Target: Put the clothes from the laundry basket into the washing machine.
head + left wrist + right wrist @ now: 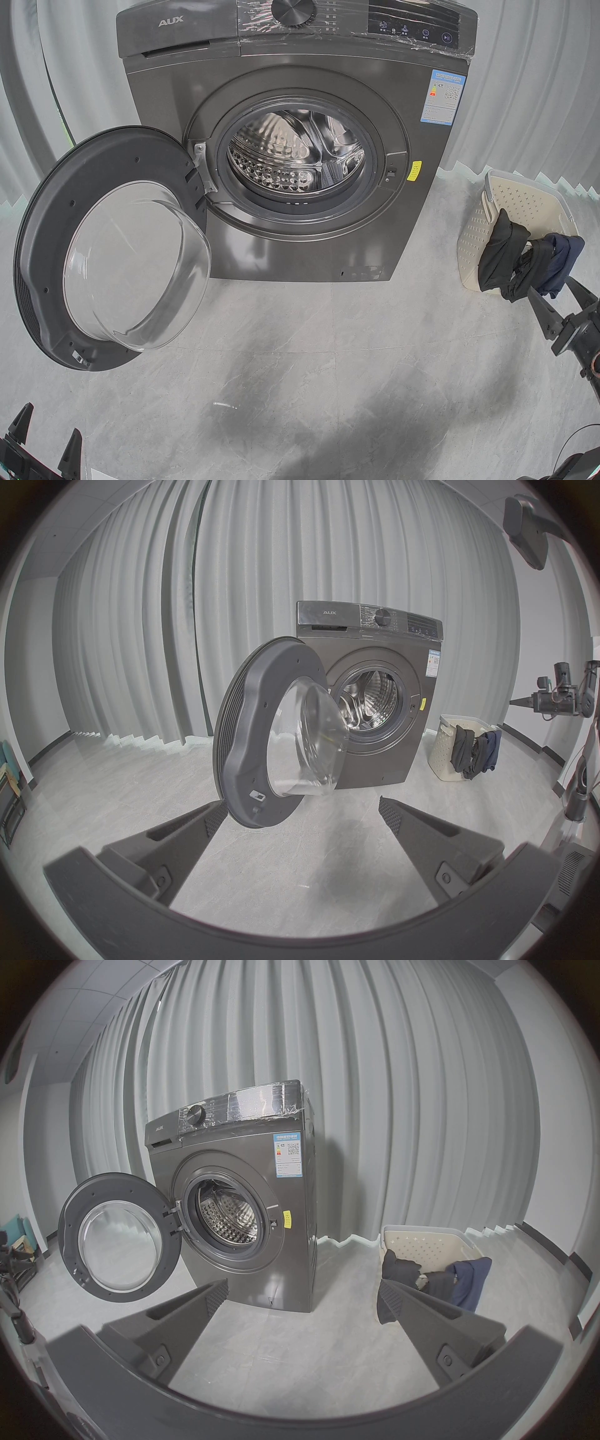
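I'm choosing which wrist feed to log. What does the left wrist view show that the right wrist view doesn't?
Left wrist view: the door showing its ribbed outer edge, overlapping the washing machine front. Right wrist view: the machine's side panel and the perforated inside of the laundry basket. Both: the open door, steel drum, dark clothes draped over the basket rim, and an open tool up front: left tool, right tool.

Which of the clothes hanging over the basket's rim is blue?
The navy garment, at the end of the row farthest from the washing machine; the other pieces beside it are black.
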Tool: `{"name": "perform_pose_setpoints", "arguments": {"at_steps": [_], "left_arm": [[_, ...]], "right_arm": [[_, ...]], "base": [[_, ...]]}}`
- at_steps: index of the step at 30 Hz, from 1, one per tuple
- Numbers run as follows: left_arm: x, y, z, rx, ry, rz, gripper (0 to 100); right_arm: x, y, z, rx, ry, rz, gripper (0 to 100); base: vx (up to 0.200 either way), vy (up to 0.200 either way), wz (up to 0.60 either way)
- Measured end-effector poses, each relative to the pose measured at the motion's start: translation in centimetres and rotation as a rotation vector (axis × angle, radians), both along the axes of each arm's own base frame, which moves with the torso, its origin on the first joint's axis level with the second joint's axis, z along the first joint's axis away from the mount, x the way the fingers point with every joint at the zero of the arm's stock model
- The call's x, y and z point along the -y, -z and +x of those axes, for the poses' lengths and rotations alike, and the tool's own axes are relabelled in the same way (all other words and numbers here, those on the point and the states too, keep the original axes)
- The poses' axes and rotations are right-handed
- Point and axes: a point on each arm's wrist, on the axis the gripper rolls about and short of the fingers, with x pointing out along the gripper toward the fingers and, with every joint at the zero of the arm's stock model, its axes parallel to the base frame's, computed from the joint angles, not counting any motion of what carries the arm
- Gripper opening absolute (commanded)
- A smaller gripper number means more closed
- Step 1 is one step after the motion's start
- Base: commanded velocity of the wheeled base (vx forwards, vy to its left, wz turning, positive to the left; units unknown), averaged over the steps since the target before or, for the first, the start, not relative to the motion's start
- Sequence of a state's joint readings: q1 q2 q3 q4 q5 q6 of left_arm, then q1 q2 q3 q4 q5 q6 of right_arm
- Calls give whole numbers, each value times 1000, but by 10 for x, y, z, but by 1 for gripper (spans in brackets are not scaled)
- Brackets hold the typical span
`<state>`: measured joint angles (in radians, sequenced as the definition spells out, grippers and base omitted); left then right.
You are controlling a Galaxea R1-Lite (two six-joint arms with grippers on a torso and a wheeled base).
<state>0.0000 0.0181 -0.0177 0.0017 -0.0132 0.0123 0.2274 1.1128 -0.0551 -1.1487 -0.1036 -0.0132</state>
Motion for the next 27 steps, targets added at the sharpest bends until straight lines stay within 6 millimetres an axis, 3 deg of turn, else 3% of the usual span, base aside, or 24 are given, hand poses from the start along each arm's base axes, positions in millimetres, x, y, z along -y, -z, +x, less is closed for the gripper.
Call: {"name": "perform_pose_setpoints", "arguments": {"at_steps": [18,27], "left_arm": [[0,0,0,0,0,1,100],[0,0,0,0,-6,2,100]], "right_arm": [[18,33,-63,-200,55,9,100],[24,44,-97,-152,89,50,100]], "base": [[0,0,0],[0,0,0]]}}
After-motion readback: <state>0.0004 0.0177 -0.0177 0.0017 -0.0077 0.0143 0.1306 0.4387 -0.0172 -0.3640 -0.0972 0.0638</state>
